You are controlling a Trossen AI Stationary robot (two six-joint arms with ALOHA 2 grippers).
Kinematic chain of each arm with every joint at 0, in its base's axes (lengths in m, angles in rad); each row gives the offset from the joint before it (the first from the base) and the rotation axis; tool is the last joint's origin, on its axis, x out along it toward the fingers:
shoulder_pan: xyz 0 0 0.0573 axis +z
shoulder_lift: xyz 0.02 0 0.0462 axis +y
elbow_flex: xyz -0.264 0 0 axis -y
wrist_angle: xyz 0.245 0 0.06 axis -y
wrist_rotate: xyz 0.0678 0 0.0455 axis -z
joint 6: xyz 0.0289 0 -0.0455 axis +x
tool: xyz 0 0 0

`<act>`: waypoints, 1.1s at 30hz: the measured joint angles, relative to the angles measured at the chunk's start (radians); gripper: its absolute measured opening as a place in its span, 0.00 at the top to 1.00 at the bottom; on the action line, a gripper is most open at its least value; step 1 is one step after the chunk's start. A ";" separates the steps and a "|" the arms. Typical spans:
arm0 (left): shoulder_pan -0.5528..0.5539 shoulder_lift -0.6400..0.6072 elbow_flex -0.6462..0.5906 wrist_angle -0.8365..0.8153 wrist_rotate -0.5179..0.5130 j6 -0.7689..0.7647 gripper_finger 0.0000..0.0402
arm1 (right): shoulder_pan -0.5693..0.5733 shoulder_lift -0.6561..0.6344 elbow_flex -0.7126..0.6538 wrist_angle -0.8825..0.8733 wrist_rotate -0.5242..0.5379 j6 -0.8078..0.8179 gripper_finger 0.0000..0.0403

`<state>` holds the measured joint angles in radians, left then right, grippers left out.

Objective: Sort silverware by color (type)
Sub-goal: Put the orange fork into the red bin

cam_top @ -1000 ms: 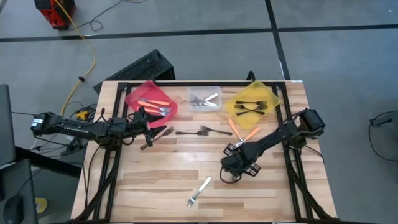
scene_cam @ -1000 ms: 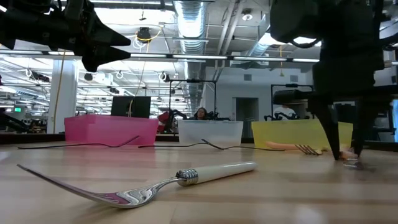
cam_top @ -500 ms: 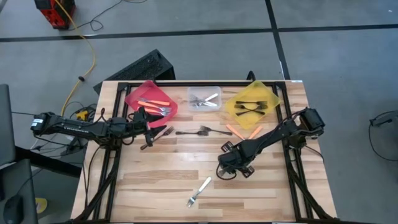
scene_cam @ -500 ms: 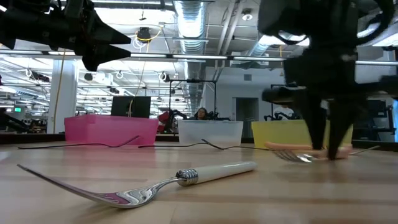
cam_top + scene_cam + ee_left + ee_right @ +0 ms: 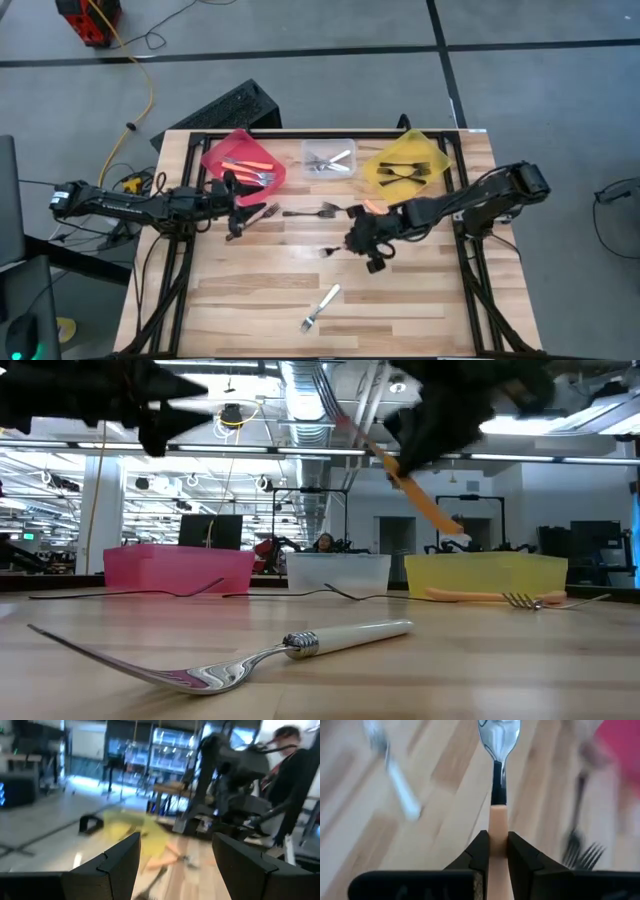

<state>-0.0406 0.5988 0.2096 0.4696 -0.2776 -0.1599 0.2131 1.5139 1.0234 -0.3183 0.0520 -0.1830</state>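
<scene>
Looking down on the wooden table (image 5: 250,290), we saw three bins along its far edge: a red bin (image 5: 240,160) with orange-handled forks, a clear bin (image 5: 329,160) with silver ones, a yellow bin (image 5: 405,165) with black ones. The left gripper (image 5: 238,205) hovered beside the red bin, fingers spread wide. The right gripper (image 5: 493,851) had clamped an orange-handled fork (image 5: 496,780) above mid-table, handle in the fingers, head pointing straight out. A white fork (image 5: 320,308) lay alone on open boards near the front edge.
</scene>
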 joint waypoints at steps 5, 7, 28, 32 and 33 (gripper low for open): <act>0.000 -0.091 0.000 -0.041 -0.032 0.033 0.42 | -0.024 -0.024 -0.033 0.200 0.001 -0.001 0.83; 0.000 -0.143 0.000 -0.095 -0.062 0.031 0.42 | -0.033 -0.022 -0.035 0.236 0.001 -0.009 0.83; -0.027 -0.511 0.000 -0.482 -0.074 -0.050 0.42 | -0.153 -0.019 -0.034 0.796 -0.004 -0.129 0.83; -0.027 -0.515 0.000 -0.483 -0.072 -0.016 0.42 | -0.166 -0.019 -0.034 0.872 -0.004 -0.147 0.83; -0.027 -0.515 0.000 -0.486 -0.073 -0.009 0.42 | -0.170 -0.019 -0.034 0.889 -0.004 -0.148 0.83</act>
<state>-0.0677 0.0834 0.2098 -0.0162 -0.3501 -0.1685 0.0429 1.4944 0.9890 0.5703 0.0483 -0.3313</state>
